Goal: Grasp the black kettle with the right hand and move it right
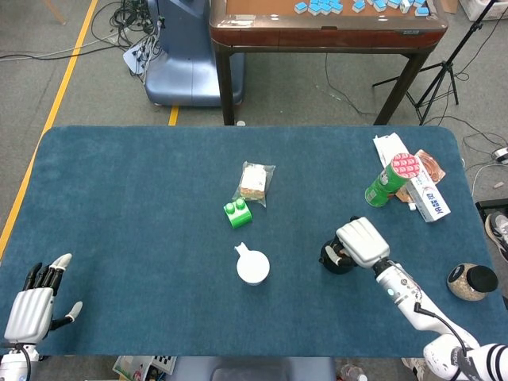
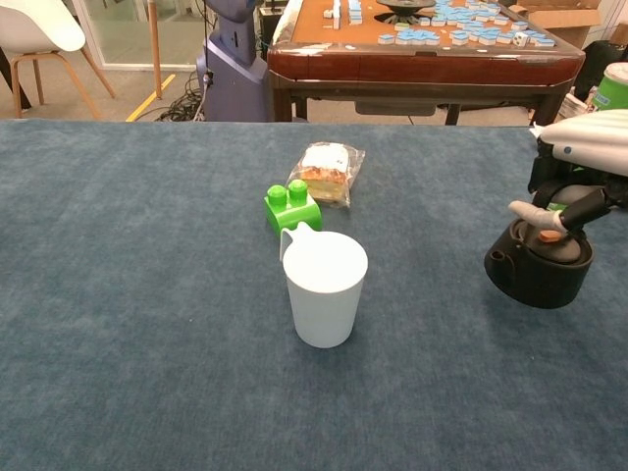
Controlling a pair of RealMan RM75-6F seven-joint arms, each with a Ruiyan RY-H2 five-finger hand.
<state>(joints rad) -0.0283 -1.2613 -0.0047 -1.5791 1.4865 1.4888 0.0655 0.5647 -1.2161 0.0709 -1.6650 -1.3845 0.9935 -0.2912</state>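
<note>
right hand sits directly over the black kettle, fingers curled down around its top and handle; thumb lies across the lid by the small brown knob. looks like it holds the kettle, though whether the base is clear of the cloth or resting on it i cannot tell. kettle is on the right part of the blue table, spout to the left in the chest view, well apart from the white cup near table centre. green brick just behind the cup, bagged sandwich just beyond the brick. green can stands upright at the far right, beside flat snack packets; a round jar near the right edge. left hand at the near left corner, fingers straight and apart, holding nothing.
</note>
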